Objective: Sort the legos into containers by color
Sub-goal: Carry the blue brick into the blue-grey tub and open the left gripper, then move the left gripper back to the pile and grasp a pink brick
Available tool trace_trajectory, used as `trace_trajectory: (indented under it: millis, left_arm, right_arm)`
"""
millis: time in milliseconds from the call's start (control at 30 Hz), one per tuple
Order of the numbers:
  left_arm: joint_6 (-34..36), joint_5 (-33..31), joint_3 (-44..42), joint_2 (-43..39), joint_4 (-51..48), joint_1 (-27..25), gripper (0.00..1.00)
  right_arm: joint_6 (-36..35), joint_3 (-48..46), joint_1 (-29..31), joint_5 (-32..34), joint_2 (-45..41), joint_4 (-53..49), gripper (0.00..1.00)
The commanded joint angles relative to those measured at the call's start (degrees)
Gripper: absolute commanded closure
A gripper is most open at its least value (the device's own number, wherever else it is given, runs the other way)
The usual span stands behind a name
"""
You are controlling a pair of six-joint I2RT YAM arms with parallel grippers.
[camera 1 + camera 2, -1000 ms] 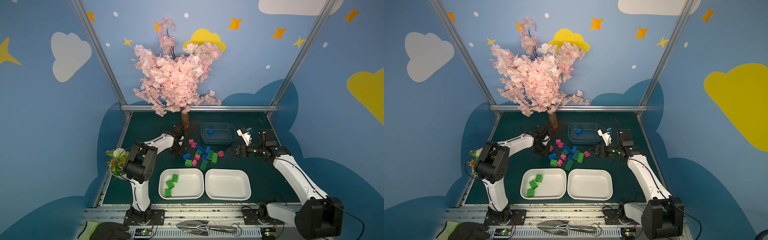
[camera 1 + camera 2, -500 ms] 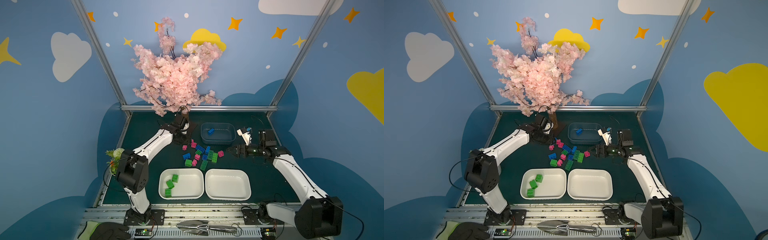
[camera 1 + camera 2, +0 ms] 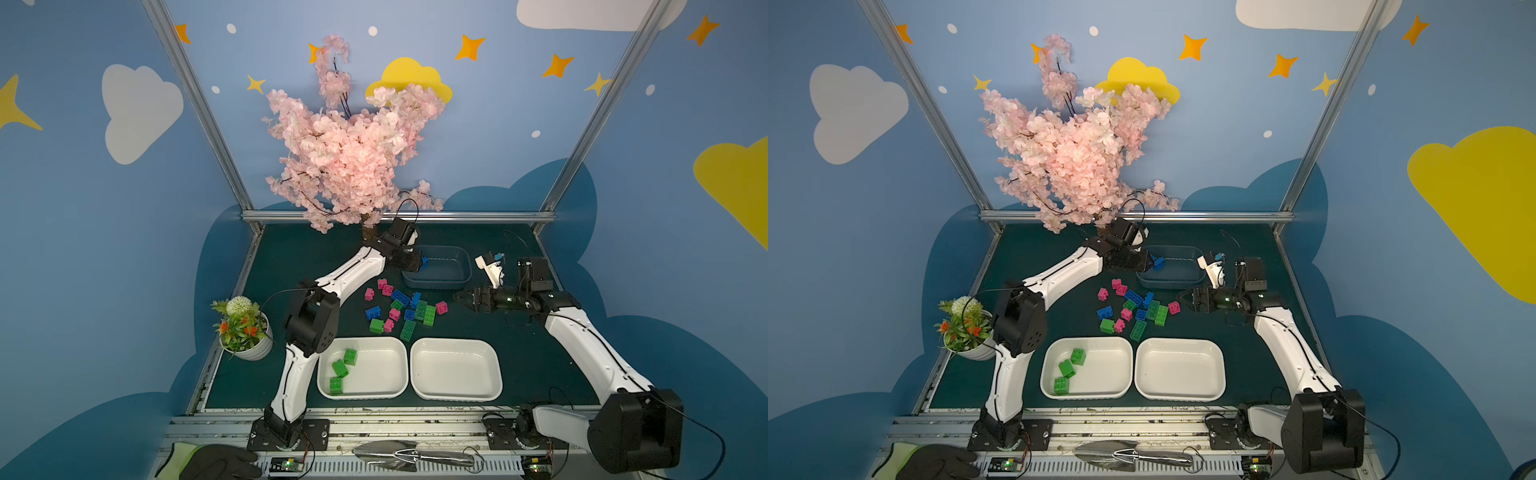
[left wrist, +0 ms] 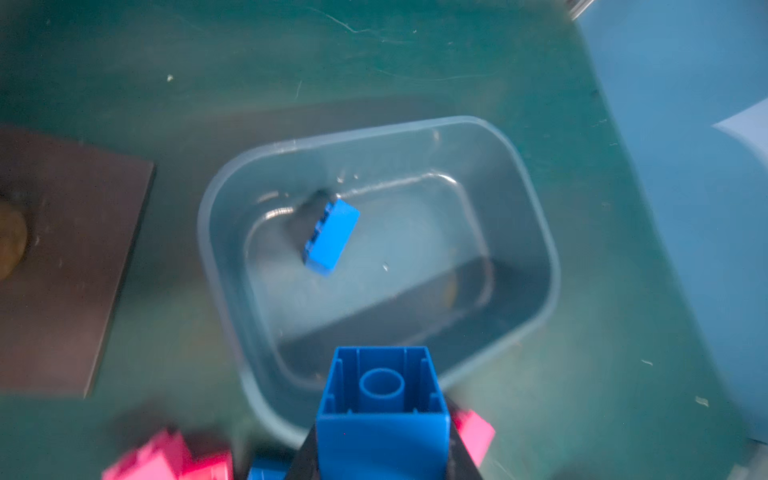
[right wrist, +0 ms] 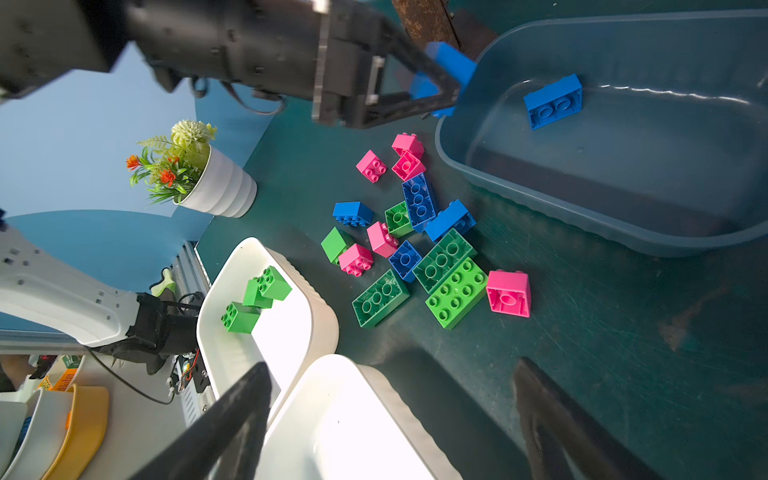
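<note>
My left gripper (image 3: pixel 420 262) (image 4: pixel 382 440) is shut on a square blue lego (image 3: pixel 1158 262) (image 5: pixel 446 70), held hollow underside out above the left end rim of the grey-blue tub (image 3: pixel 436 283) (image 4: pixel 232 316). One blue lego (image 4: pixel 331 237) (image 5: pixel 552 102) lies inside the tub. Loose green, blue and pink legos (image 3: pixel 399 309) (image 5: pixel 415 232) lie scattered in front of the tub. The left white tray (image 3: pixel 361 340) holds three green legos (image 3: pixel 343 368). Nothing lies in the right white tray (image 3: pixel 455 370). My right gripper (image 3: pixel 459 298) (image 5: pixel 390 374) hangs open, right of the pile, nothing between its fingers.
A white flower pot (image 3: pixel 245 328) stands at the left edge. A pink blossom tree (image 3: pixel 353 158) rises behind the left gripper. A small white and blue object (image 3: pixel 490 266) sits right of the tub. A metal trowel (image 3: pixel 411 459) and a glove (image 3: pixel 208 467) lie on the front rail.
My left arm has stretched out and carried the blue lego from the pile's left side up and rightward to the tub's left rim. The right arm has stayed still.
</note>
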Motion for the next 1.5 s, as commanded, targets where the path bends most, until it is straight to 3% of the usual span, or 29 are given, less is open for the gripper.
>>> trace_trajectory:
  millis: [0,100,233,433,667,867,1000,1233,1467]
  left_arm:
    - [4.22,-6.66,4.84,4.13,-0.94,0.06,0.74]
    - [6.21,-9.43,8.97,7.10,-2.96,0.08,0.69]
    - [7.02,-8.37,13.88,8.14,-6.98,0.05,0.47]
    - [7.02,-8.19,13.71,2.58,-16.34,-0.19,0.38]
    - [4.72,-13.44,-4.71,-11.88,-19.26,-0.10,0.37]
    - [3.69,-12.68,-17.97,-20.70,-19.71,0.82,0.37]
    - [5.35,-8.68,-26.72,-25.33,-16.65,2.02,0.36]
    - [7.94,-6.88,-33.60,-26.35,-12.92,5.82,0.36]
    - [8.34,-4.57,-33.27,-21.92,-6.90,8.65,0.36]
  right_arm:
    - [-0.99,1.28,-0.43,0.42,0.36,-0.37,0.10]
    - [-1.62,1.65,-0.76,0.47,0.44,-1.21,0.10]
    - [-1.97,2.01,-1.16,0.35,0.46,-1.82,0.10]
    - [-1.69,2.09,-1.22,-0.55,0.24,-2.01,0.10]
    - [-1.39,1.40,-1.04,-1.52,-0.27,-2.45,0.10]
    - [-1.02,0.36,-0.57,-2.09,-0.73,-2.40,0.10]
    - [-0.58,-0.58,0.01,-2.04,-1.36,-2.01,0.11]
    - [-0.27,-1.33,1.06,-1.79,-1.38,-1.73,0.10]
    - [0.30,-1.38,1.94,-1.16,-0.78,-0.86,0.11]
